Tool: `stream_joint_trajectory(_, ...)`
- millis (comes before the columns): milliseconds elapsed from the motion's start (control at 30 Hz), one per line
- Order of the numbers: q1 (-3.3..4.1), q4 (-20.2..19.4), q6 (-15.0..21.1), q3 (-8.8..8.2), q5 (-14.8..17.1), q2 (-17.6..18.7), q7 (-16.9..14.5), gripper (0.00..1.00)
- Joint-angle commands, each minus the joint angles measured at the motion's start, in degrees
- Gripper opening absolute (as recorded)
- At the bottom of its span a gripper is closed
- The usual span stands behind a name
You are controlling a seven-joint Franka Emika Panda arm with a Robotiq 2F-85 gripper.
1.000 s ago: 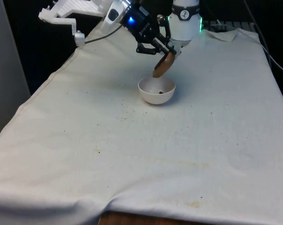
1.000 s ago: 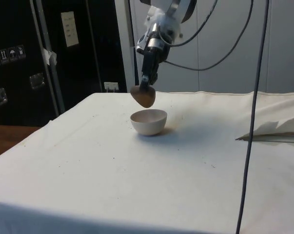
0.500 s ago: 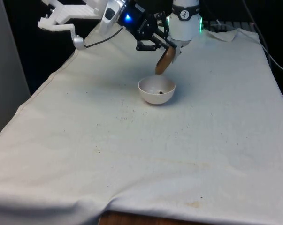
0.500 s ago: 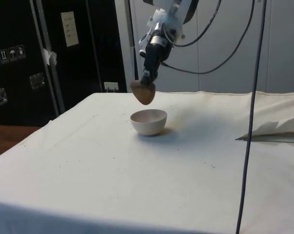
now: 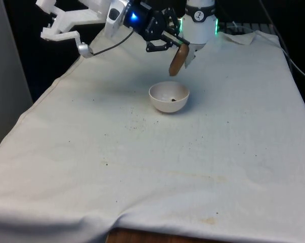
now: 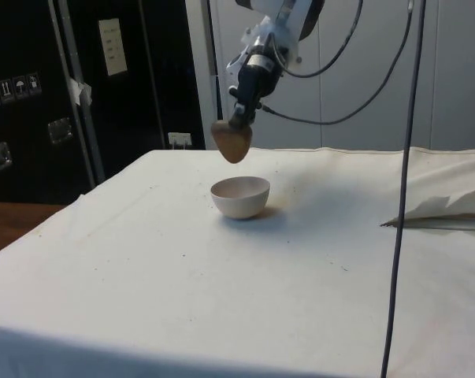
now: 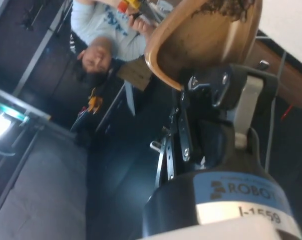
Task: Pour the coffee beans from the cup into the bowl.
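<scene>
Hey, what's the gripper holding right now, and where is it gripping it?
The brown cup, tipped above the white bowl; the gripper pinches it by the rim.

Table: white cloth (image 5: pixel 142 167) covers it, with small dark specks; bare wood edge (image 5: pixel 142 237) shows at the near side in the front view.
Cabinets: dark cabinets (image 6: pixel 32 94) behind the table in the side view, with a pale label (image 6: pixel 112 46) on 1 door.
Wall: pale panels (image 6: pixel 458 71) behind the table's far end in the side view.
Cables: black cables (image 6: pixel 406 157) hang in front of the panels.
Person: in the wrist view, a person in a light shirt (image 7: pixel 105 30).
</scene>
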Motion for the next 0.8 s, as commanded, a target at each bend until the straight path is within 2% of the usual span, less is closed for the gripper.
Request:
stream_joint_trajectory(0,-0.40,0.5,-1.6,-0.17,0.5,0.5,-0.4,0.00)
stream_joint_trajectory(200,-0.52,1.6,-5.8,-1.49,1.4,1.8,-2.1,0.00)
stream_joint_trajectory(233,-0.17,1.3,-5.0,-1.72,1.1,1.5,-2.0,0.00)
stream_joint_trajectory(267,-0.57,1.7,-6.4,-1.72,1.5,2.0,-2.3,0.00)
stream_joint_trajectory(533,-0.86,3.2,-11.8,-3.38,3.0,3.9,-4.4,0.00)
stream_joint_trajectory(567,-0.86,3.3,-12.3,-3.55,3.2,4.1,-4.5,0.00)
stream_joint_trajectory(600,-0.46,3.0,-11.8,-3.84,2.9,3.8,-4.6,0.00)
stream_joint_trajectory(633,-0.86,3.5,-13.0,-3.78,3.3,4.4,-4.7,0.00)
stream_joint_trajectory(767,-1.09,4.4,-15.9,-4.76,3.9,5.6,-5.2,0.00)
